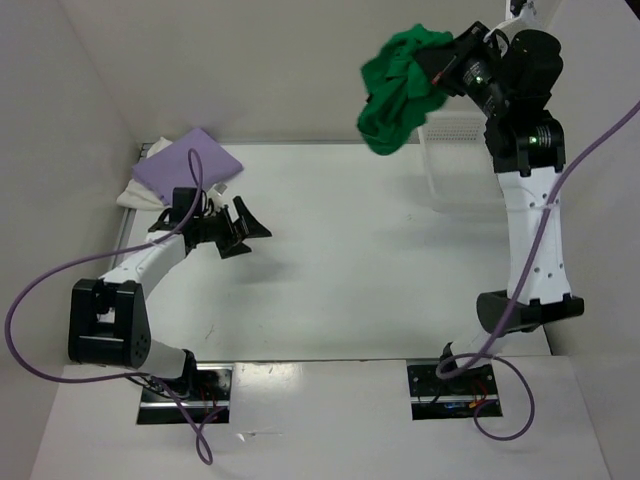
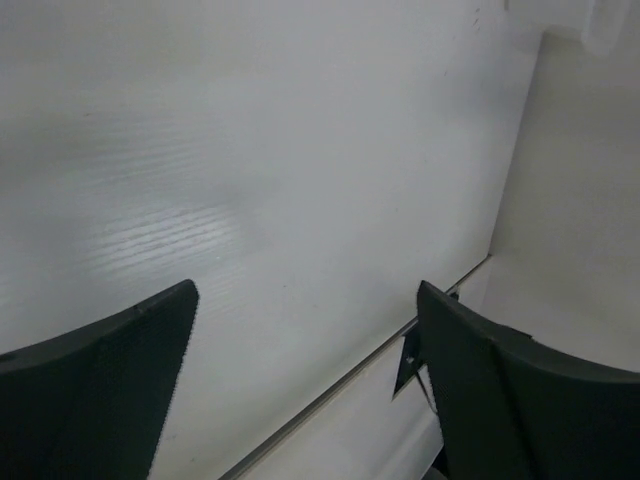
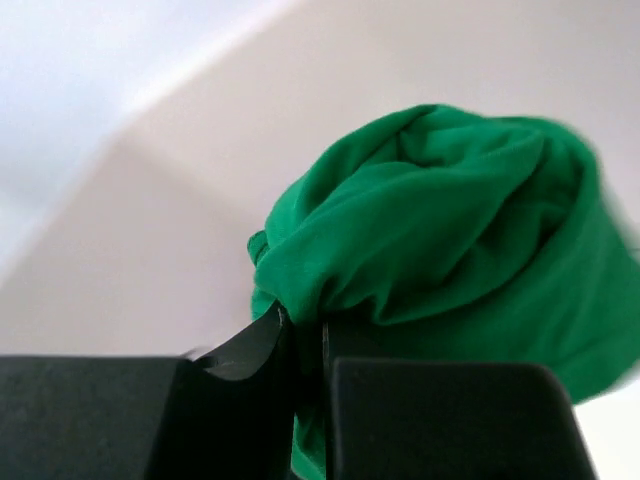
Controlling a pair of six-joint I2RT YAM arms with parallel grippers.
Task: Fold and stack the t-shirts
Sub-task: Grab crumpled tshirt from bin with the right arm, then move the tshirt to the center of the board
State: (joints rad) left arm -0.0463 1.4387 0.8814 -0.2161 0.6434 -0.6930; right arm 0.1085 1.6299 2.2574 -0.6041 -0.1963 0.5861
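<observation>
Right claw (image 1: 441,66) tight on crumpled green t-shirt (image 1: 400,88), long axis roughly level.

Your table (image 1: 340,260): lattice basket (image 1: 450,170) at the back, white t-shirt (image 1: 132,196) under lilac t-shirt (image 1: 188,165) well left of that basket.

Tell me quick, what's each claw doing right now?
Left claw: open, holding nothing.
Right claw: closed on the green shirt, lifted up in the air.
</observation>
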